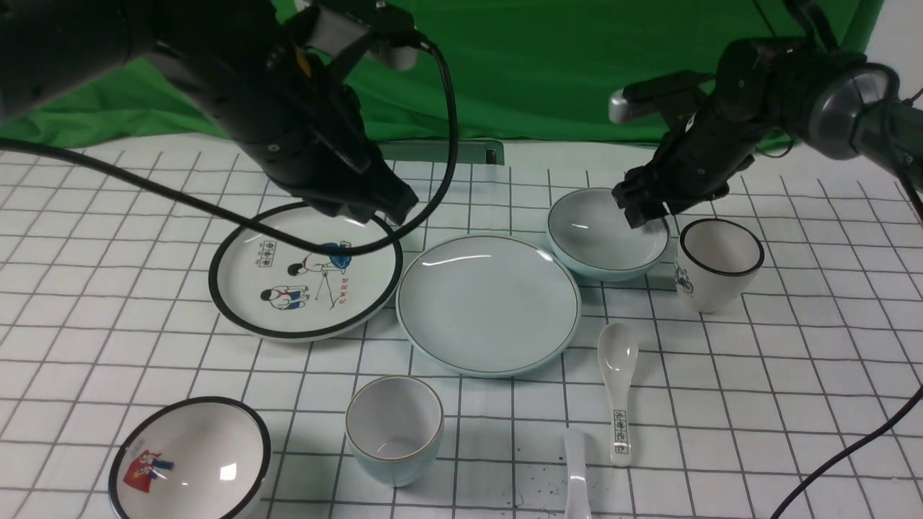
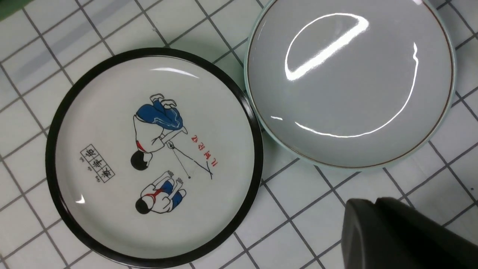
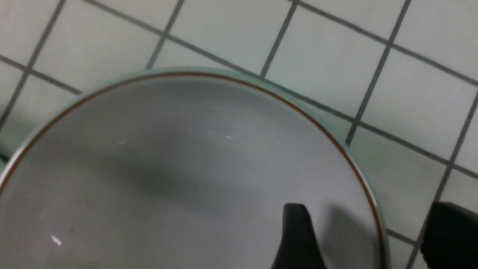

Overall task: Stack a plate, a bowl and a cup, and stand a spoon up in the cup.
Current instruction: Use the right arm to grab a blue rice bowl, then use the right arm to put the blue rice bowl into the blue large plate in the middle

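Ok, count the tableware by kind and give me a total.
Plates: 2, pale blue-green plate, cartoon plate
Bowls: 2, pale blue-green bowl, black-rimmed bowl
Cups: 2, pale blue-green cup, black-rimmed cup
Spoons: 2, plain spoon, printed-handle spoon
Total: 8

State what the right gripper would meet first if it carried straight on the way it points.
Probably the bowl: the right gripper is open astride its rim, one finger inside, one outside. Depth is unclear.
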`<state>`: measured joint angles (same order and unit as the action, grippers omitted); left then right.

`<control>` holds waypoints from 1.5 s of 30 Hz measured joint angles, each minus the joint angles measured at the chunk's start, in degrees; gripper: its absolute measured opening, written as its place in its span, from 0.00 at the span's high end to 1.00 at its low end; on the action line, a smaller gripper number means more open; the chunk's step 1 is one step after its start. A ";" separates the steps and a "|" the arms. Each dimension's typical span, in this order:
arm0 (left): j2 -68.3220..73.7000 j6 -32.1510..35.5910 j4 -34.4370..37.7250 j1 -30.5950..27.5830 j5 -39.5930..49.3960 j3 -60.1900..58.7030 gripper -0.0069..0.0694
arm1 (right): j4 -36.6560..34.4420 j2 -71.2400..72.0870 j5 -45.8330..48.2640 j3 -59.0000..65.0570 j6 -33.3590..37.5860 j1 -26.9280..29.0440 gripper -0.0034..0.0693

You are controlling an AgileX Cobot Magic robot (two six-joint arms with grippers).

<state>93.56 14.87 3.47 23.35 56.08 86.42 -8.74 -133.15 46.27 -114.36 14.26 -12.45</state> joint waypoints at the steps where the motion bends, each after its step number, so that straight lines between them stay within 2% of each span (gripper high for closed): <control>1: -0.03 -0.01 0.00 0.00 0.00 0.00 0.95 | 0.00 0.00 0.00 0.00 0.00 0.00 0.35; 3: 0.45 0.06 -0.50 0.00 0.00 0.00 0.95 | -0.46 -0.90 -0.11 0.00 0.21 0.00 0.45; 4: 0.45 0.06 -0.59 0.00 0.00 0.00 0.95 | -0.55 -0.90 -0.11 0.00 0.21 0.00 0.46; 6: 0.62 0.06 -0.71 0.00 0.00 0.00 0.95 | -0.86 -0.92 -0.25 -0.19 0.28 0.00 0.62; 7: 0.62 0.06 -0.71 0.00 0.00 0.00 0.95 | -0.86 -0.92 -0.25 -0.19 0.28 0.00 0.64; 9: 0.62 0.06 -1.40 0.00 0.00 0.00 0.95 | -1.78 -0.64 0.65 -2.28 0.22 0.07 0.77; 11: 0.62 0.08 -2.55 0.00 0.00 0.00 0.95 | -2.05 -0.58 2.51 -4.85 0.22 0.00 0.85; 15: 0.62 -1.47 -5.41 0.00 0.26 0.00 0.95 | -2.68 -0.84 8.99 -10.74 1.71 -0.06 0.85; 20: -2.38 -7.81 -10.85 0.00 0.50 -0.06 0.95 | -12.31 1.41 19.38 -19.87 6.68 -0.06 0.85; 23: -6.29 -10.27 -11.60 0.00 0.45 -0.51 0.95 | -15.97 4.64 22.29 -20.48 8.05 -0.62 0.85; 29: -13.75 -11.87 -11.68 0.00 -1.09 -6.33 0.95 | -17.06 9.20 23.01 -14.00 10.60 -4.21 0.85; 34: -18.97 -12.05 -11.37 0.00 -6.60 -15.47 0.95 | -17.54 9.02 17.78 -4.95 12.51 -9.24 0.85; 35: -19.55 -12.12 -11.37 0.00 -8.56 -18.22 0.95 | -17.54 8.45 13.09 -2.02 12.50 -10.41 0.85; 38: -19.25 -12.48 -11.31 0.00 -9.75 -20.62 0.95 | -17.54 7.24 6.47 1.24 12.15 -10.90 0.85; 45: -18.24 -13.78 -11.31 0.00 -10.26 -21.05 0.94 | -15.90 4.05 3.14 1.91 10.96 -10.81 0.85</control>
<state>75.32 1.08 -7.84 23.35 45.82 65.36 -24.64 -129.10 49.41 -112.45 25.22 -23.26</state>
